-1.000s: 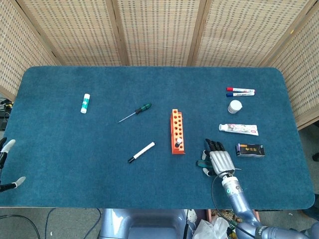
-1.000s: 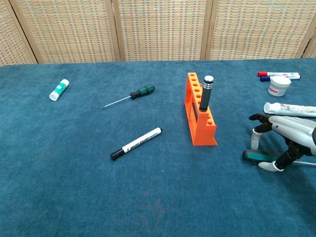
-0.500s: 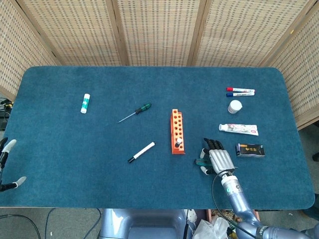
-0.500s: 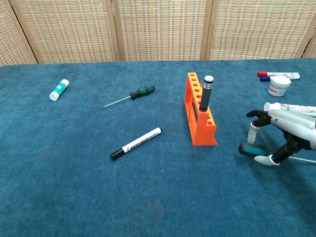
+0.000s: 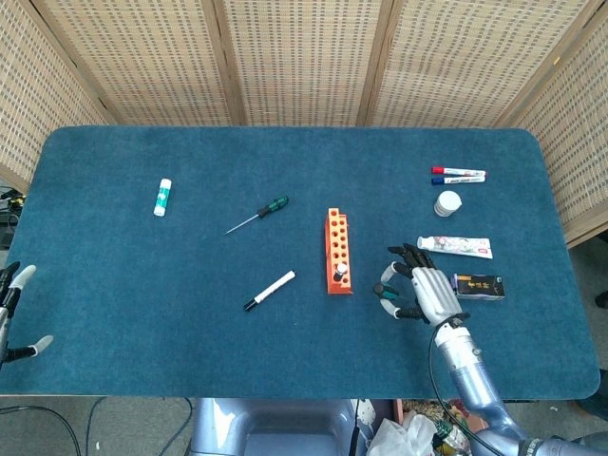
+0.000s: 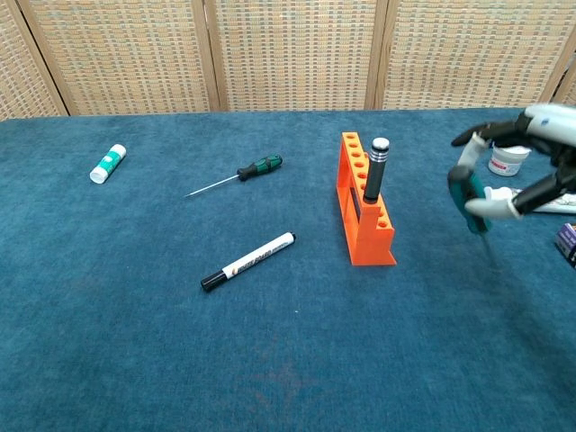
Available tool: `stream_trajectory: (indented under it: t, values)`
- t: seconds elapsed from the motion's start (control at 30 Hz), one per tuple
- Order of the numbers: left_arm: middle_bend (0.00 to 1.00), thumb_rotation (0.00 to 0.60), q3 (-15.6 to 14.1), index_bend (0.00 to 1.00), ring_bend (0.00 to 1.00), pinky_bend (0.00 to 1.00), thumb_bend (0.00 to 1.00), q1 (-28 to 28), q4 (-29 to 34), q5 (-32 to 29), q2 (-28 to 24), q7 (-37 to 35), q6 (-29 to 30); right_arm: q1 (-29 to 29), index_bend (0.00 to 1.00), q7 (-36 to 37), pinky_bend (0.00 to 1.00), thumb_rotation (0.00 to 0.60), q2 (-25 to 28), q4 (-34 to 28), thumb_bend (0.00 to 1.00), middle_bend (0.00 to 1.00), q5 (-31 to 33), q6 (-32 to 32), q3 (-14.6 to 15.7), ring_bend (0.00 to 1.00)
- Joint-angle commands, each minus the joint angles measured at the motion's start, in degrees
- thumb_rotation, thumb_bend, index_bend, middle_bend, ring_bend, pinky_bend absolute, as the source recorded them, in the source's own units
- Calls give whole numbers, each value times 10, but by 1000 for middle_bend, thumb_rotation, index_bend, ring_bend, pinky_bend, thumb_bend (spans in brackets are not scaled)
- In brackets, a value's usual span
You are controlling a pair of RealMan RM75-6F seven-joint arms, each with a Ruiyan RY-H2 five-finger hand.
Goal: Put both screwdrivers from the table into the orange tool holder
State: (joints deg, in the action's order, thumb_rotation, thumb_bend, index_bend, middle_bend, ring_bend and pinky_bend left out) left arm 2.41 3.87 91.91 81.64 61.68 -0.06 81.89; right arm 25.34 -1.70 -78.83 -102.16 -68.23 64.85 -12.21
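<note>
A green-handled screwdriver (image 5: 258, 215) (image 6: 236, 175) lies on the blue table left of the orange tool holder (image 5: 337, 251) (image 6: 364, 202). In one near slot of the holder stands a dark grey tool (image 6: 375, 169). My right hand (image 5: 423, 290) (image 6: 526, 162) hovers to the right of the holder, off the table. It grips a teal-handled screwdriver (image 6: 465, 193) (image 5: 388, 296) with the shaft pointing down. My left hand (image 5: 14, 313) shows only at the left edge of the head view, fingers apart and holding nothing.
A black-and-white marker (image 5: 270, 290) (image 6: 248, 261) lies in front of the holder's left side. A glue stick (image 5: 163, 197) (image 6: 108, 163) is far left. At the right are two markers (image 5: 459, 175), a white jar (image 5: 447, 202) (image 6: 508, 157), a tube (image 5: 454, 246) and a black box (image 5: 478, 286).
My right hand has risen from the table with the teal-handled screwdriver, which now hangs point down beside the holder. The left hand has barely moved.
</note>
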Motion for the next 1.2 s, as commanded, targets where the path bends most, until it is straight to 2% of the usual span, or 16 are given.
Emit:
stream_trajectory:
  t: [0.03, 0.37, 0.8, 1.2]
  values:
    - [0, 600, 1, 0, 0, 0, 0, 1, 0, -3, 1, 1, -3, -1, 640, 38, 37, 600, 32, -32, 352, 148, 3, -4, -24, 0]
    - [0, 600, 2, 0, 0, 0, 0, 3, 0, -8, -1, -1, -6, 16, 640, 85, 37, 600, 77, -71, 353, 155, 45, -25, -73, 0]
    - [0, 600, 2, 0, 0, 0, 0, 4, 3, -2, -1, 2, 0, 58, 641, 107, 37, 600, 120, -107, 356, 162, 139, -56, -138, 0]
    - [0, 600, 7, 0, 0, 0, 0, 7, -6, -4, 5, 5, 3, 118, 641, 89, 37, 600, 141, -135, 357, 167, 210, -73, -184, 0]
